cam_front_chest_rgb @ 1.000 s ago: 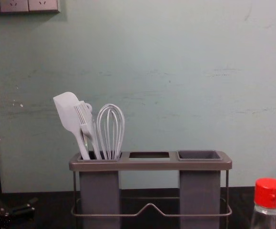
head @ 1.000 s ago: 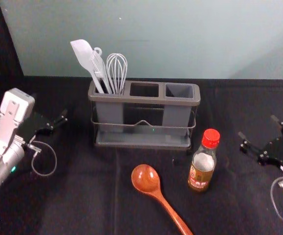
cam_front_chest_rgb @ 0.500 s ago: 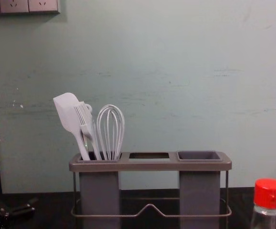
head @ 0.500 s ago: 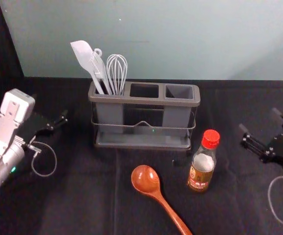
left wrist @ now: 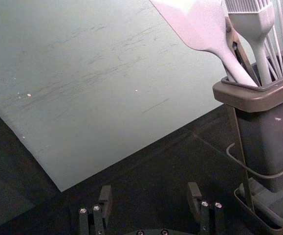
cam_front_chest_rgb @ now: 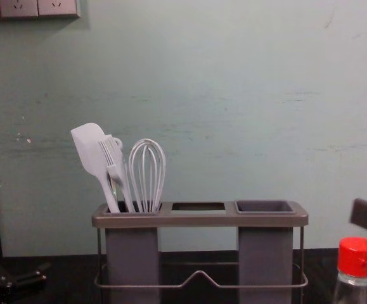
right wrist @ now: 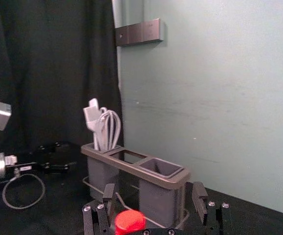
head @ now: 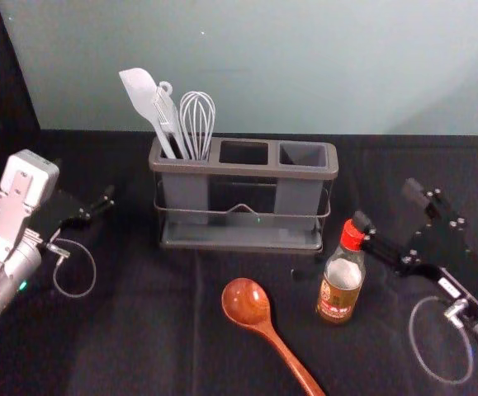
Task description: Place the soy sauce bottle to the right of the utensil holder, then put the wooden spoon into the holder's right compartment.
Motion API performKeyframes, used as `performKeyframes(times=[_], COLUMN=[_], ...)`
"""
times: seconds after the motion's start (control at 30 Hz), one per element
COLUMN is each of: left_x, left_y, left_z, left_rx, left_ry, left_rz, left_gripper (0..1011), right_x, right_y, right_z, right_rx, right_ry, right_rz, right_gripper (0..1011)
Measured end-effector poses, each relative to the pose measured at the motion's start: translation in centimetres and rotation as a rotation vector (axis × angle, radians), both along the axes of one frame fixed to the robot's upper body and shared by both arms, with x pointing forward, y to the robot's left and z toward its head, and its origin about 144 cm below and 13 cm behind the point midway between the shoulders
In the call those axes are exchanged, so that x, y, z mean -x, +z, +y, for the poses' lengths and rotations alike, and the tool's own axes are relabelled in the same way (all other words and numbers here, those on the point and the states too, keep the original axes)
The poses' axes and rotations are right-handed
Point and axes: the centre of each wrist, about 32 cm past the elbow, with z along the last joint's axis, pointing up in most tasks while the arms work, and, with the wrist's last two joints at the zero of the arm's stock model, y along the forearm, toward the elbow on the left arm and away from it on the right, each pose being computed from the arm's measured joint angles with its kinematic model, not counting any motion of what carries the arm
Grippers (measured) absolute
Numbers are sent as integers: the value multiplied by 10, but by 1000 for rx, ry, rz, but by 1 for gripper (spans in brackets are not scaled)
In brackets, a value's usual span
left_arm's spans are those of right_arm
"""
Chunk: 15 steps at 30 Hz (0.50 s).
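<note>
Upright clear soy sauce bottle, red cap [head: 338, 286], off grey plastic utensil holder's [head: 243, 168] front right corner. Right gripper [head: 389, 206] nearer, fingers apart; cap lower, toward its left finger: probably shift left, descend. Left gripper [left wrist: 151, 193] parked far left, open.

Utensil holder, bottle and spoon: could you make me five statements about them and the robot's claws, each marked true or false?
1. The wooden spoon lies in front of the utensil holder. True.
2. The whisk stands in the holder's right compartment. False: the whisk is in the left compartment.
3. The right claw is open, close to the cap of the bottle. True.
4. That cap is green. False: it is red.
5. The left claw is gripping the spoon. False: the left claw is open and empty.
</note>
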Motion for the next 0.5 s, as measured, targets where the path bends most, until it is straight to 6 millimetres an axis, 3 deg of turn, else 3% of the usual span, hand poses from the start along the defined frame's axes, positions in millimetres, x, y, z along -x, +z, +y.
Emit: performKeyframes(times=[0.5], left_x=[0], left_y=[0], left_z=[0], left_rx=[0], left_ry=[0], left_rz=[0], left_gripper=[1005], right_x=[-6], right_y=[-17], right_z=[18], right_rx=[26], right_ry=[43], right_rz=[61], right_gripper=[1004])
